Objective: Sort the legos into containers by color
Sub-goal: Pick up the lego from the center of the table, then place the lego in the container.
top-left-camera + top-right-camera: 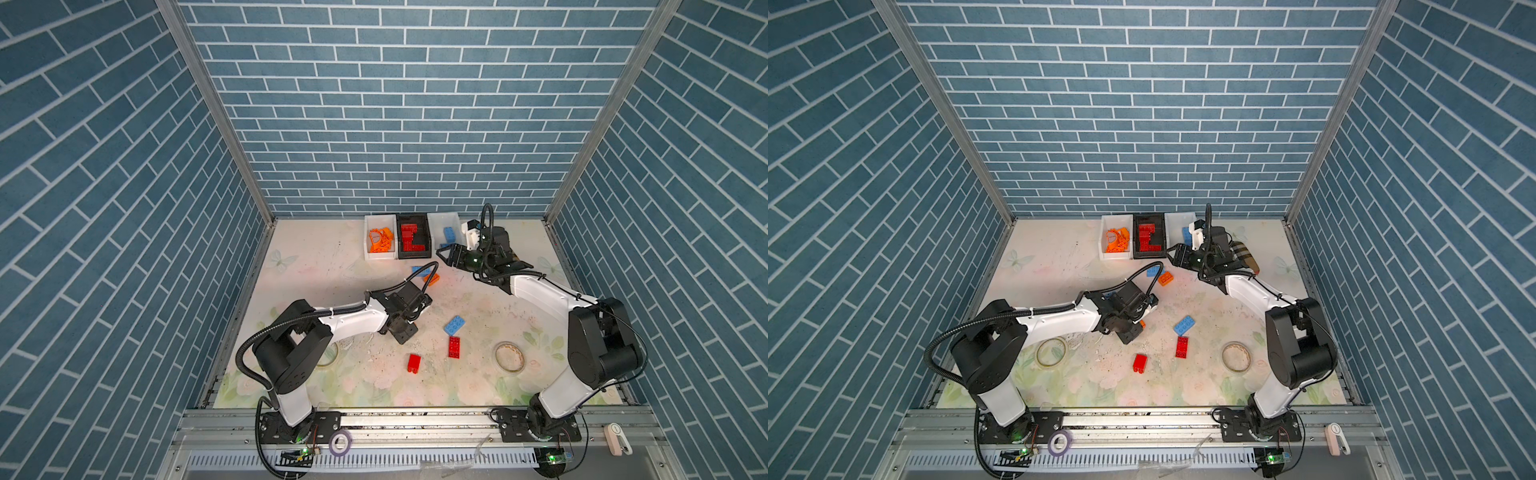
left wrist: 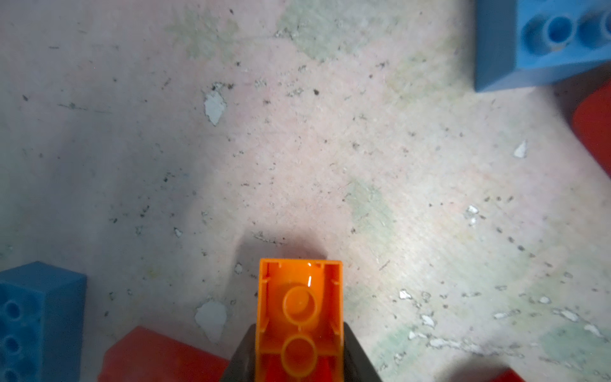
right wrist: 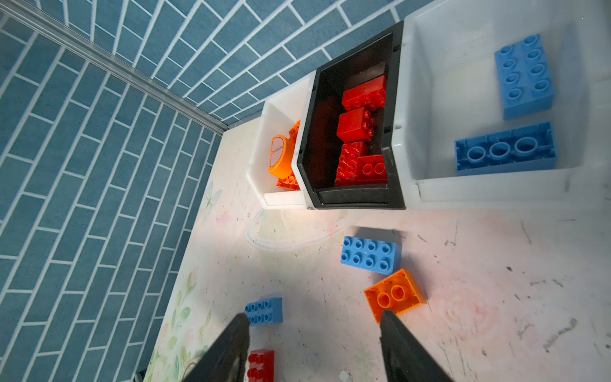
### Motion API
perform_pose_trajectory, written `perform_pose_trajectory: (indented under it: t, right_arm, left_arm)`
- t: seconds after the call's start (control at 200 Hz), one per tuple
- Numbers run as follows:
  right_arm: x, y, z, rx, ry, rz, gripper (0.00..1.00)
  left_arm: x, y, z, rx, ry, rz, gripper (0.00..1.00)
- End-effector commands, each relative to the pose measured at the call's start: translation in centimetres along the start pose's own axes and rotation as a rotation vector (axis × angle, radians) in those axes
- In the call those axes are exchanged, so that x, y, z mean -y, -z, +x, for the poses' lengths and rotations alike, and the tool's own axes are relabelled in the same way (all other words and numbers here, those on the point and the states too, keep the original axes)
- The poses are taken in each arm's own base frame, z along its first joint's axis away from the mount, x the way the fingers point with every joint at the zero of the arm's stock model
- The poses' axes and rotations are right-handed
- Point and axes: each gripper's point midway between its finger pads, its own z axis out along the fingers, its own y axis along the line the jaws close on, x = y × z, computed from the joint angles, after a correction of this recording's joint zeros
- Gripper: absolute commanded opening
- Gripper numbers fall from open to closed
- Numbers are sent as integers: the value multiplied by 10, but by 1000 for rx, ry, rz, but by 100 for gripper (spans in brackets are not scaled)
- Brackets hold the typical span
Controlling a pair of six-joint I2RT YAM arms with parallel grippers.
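- Containers: three open plastic bins stand in a row at the back wall. The left white bin holds orange pieces, including an orange arched window piece. The black bin holds red studded bricks. The right white bin holds two light blue studded bricks.
- Left gripper: clenched on a small orange brick, with its dark fingers pressed to both long sides. The brick's hollow underside faces the wrist camera. It sits over the worn floral tabletop near the table's middle; whether it is clear of the surface cannot be told.
- Right gripper: released, with the jaws apart and nothing between them. It hangs just in front of the right white bin.
- Loose bricks near the bins: a blue eight-stud brick touches an upturned orange square brick at one corner.
- Loose bricks nearer the front: a tilted blue long brick, a red long brick just beside it, and a red short brick further left.
- Other items: a clear tape roll lies flat near the right arm's base.
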Motion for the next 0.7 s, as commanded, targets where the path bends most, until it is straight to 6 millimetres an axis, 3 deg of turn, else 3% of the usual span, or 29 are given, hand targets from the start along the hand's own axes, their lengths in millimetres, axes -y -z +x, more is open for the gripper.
perform_pose_trajectory:
  t: [0.0, 0.355, 0.695]
  right_arm:
    - [5, 16, 4, -8, 60, 58, 64]
    - [27, 55, 44, -54, 81, 186, 64]
    - [32, 79, 96, -137, 84, 215, 66]
  left_arm:
    - [-11, 15, -21, 88, 58, -26, 25]
    - [-56, 68, -65, 376, 326, 39, 24]
    - [-149, 103, -78, 555, 634, -8, 24]
